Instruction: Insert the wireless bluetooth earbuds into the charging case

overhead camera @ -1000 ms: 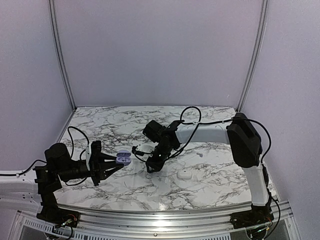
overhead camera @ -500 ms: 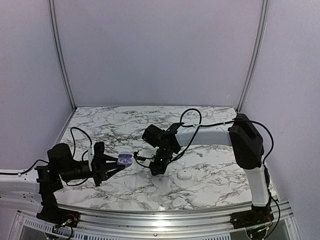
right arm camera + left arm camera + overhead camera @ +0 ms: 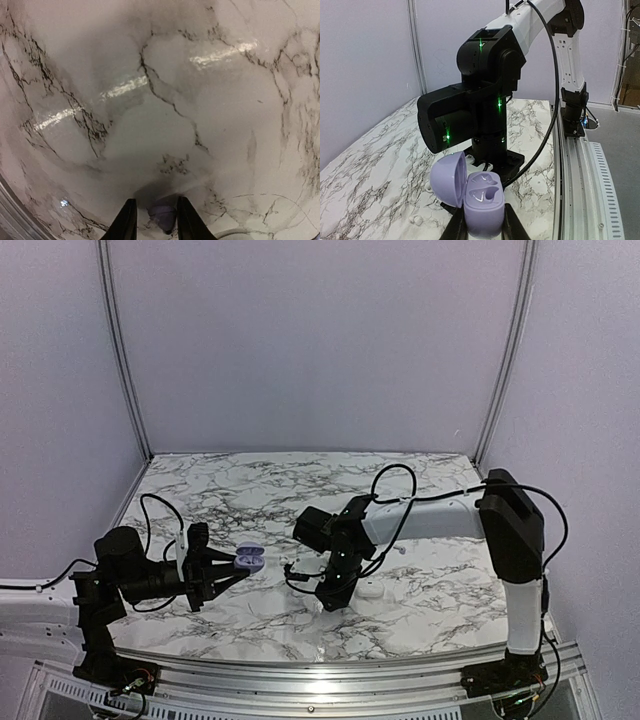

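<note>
A lilac charging case point(image 3: 482, 200) with its lid swung open to the left sits upright in my left gripper point(image 3: 484, 226), which is shut on its base. Both of its wells look empty. The top view shows the case point(image 3: 250, 558) held above the table at the left. My right gripper point(image 3: 332, 600) points down at the marble right of centre. In its wrist view the fingers point(image 3: 156, 201) stand a little apart around a lilac earbud point(image 3: 164, 215) on the table, with a gap on the left side. A whitish earbud point(image 3: 415, 219) lies on the marble below the case.
A white closed case point(image 3: 370, 588) rests just right of my right gripper, and its rim point(image 3: 235, 235) shows at the bottom of the right wrist view. A tiny bud point(image 3: 400, 549) lies farther right. The right arm's wrist point(image 3: 470, 115) stands close behind the lilac case.
My right gripper has moved right and toward the near edge, ending beside the white case. My left gripper shifted slightly with the lilac case and then held still.
</note>
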{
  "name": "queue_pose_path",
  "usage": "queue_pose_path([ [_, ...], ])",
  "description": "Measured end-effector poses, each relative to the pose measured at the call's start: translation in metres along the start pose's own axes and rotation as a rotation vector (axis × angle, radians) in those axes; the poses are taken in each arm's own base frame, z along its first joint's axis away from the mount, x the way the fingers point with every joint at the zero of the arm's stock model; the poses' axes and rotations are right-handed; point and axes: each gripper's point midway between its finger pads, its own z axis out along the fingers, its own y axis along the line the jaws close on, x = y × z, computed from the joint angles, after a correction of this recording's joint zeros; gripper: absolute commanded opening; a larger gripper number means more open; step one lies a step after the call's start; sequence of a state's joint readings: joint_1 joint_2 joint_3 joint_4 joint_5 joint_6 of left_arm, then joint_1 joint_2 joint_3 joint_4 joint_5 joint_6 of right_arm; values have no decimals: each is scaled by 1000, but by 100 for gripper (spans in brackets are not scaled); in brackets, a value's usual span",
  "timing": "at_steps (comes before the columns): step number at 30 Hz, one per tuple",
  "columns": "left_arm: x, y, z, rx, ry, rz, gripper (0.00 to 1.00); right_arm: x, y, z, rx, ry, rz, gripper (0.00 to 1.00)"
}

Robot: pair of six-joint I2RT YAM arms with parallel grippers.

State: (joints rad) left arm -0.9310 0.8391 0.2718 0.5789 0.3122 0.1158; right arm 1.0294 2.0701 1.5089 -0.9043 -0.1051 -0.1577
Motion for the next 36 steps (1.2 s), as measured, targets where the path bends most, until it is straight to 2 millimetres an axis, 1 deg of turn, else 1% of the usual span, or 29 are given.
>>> queue_pose_path([
  [6, -1, 1, -1, -3, -5, -2, 4, 10, 3, -2, 29, 83, -8, 31],
  [12, -8, 1, -3, -5, -25, 2, 4, 7, 3, 0, 88, 137, -33, 31],
  [16, -8, 1, -4, -5, -27, 1, 4, 4, 5, -1, 113, 154, -49, 31],
  [21, -11, 0, -5, -6, -36, 4, 4, 0, 4, -2, 142, 165, -52, 38],
  [24, -11, 0, -6, -6, -41, 5, 4, -2, 0, -3, 162, 169, -50, 39],
  [29, -9, 0, -7, -6, -39, 4, 4, -2, -1, -3, 185, 184, -59, 34],
  [34, -10, 0, -7, -6, -42, 5, 4, 0, 3, -1, 192, 196, -73, 24],
  [36, -10, 0, -7, -6, -42, 5, 4, 0, 4, -1, 192, 197, -74, 22],
])
